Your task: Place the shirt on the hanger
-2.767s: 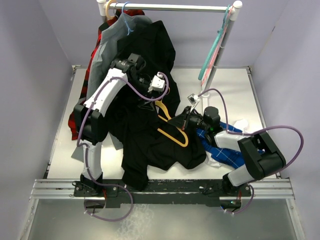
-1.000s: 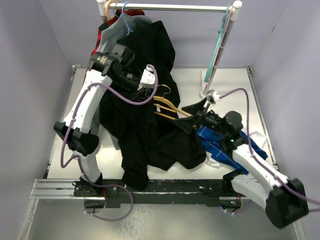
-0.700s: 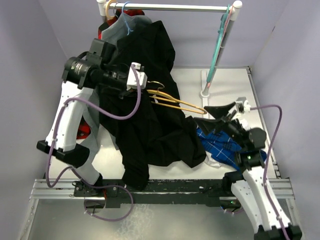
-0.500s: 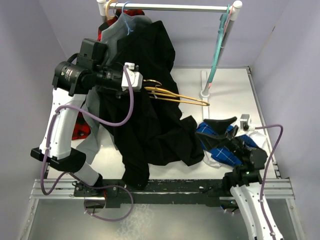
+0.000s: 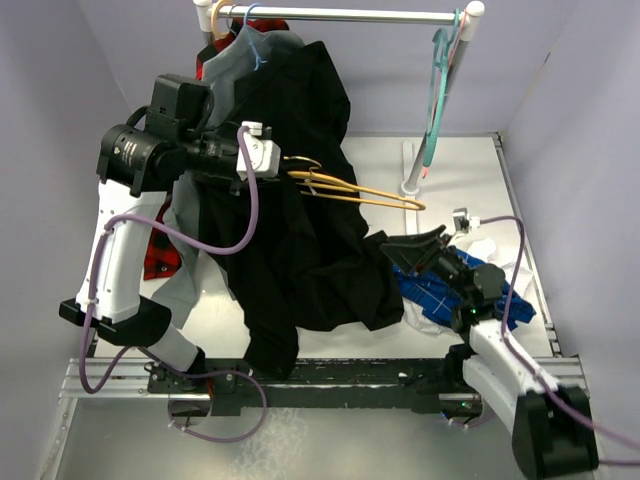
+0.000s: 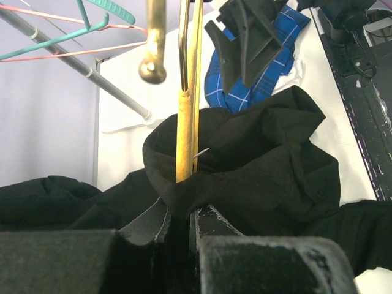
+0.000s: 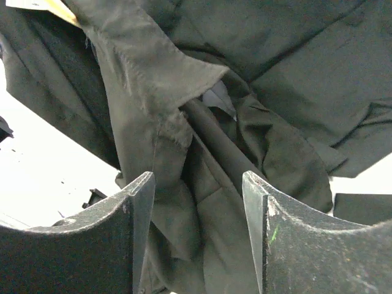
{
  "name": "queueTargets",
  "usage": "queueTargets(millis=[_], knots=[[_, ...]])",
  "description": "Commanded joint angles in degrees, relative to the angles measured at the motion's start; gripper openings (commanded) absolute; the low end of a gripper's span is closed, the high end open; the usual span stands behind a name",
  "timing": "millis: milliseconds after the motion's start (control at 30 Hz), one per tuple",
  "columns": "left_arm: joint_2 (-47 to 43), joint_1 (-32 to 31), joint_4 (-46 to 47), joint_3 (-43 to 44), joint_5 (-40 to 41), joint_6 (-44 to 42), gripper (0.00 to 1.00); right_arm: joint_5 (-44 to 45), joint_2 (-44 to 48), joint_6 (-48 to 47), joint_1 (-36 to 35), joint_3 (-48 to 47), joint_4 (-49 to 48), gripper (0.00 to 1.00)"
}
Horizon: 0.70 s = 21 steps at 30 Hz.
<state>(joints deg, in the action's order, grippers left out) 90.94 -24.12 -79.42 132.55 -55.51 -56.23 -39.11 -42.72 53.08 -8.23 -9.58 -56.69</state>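
My left fingers [image 5: 283,175] pinch the hanger [image 5: 360,193] near its hook, high above the worktop [image 5: 470,170], so the shirt [image 5: 300,250] caught on it hangs free, while my right fingers [image 5: 400,250], spread apart, face its loose lower folds, probably to tug them along.

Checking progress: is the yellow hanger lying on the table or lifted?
Lifted: left gripper holds the hanger above the table, shirt bunched at the gripped end.

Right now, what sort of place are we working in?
Probably a lab test cell staged as a clothes-hanging station: lavender walls, a clothes rail holding a teal hanger, garments heaped on a white table.
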Motion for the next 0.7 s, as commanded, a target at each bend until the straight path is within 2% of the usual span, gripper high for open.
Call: queueTargets(millis=[0,133,267,433,600,667], knots=[[-2.4,0.2,1.9,2.2,-2.5,0.6,0.00,-2.5,-9.5,3.8,-0.5,-4.1,-23.6,0.60],[-2.2,0.2,2.2,2.1,-2.4,1.0,0.00,-1.9,-13.3,1.8,-3.1,-6.4,-24.0,0.60],[-1.8,0.2,2.5,2.2,-2.5,1.4,0.00,-0.4,-16.4,-0.6,-7.1,-8.3,-23.6,0.53],[-1.5,0.2,3.1,1.8,-2.2,1.8,0.00,0.1,-21.1,-1.1,-8.9,-9.3,-26.3,0.51],[-1.2,0.2,3.4,1.6,-2.2,2.0,0.00,0.8,-22.9,-2.7,-9.0,-9.4,-26.2,0.51],[-1.1,0.1,3.4,1.5,-2.2,2.1,0.00,1.2,-22.9,-4.2,-9.0,-9.5,-24.4,0.59]])
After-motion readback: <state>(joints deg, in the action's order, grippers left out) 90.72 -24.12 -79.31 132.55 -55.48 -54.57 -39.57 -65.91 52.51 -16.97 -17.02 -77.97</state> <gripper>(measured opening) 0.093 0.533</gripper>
